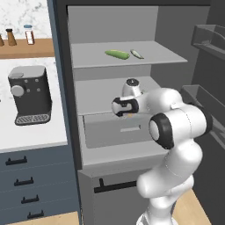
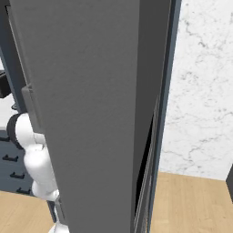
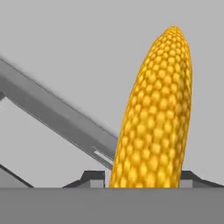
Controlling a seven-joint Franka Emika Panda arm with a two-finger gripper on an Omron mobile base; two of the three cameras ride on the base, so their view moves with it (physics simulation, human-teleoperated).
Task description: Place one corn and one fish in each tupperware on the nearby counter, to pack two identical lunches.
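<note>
Pincer [image 3: 142,180] flanks yellow corn [image 3: 155,113] (fridge shelf [image 1: 127,52] edge close).

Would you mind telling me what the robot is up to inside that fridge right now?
The arm is reaching into the open fridge, its end effector around a yellow corn cob at the middle shelf. The green-husked corn and a pale fish lie side by side on the top shelf.
</note>
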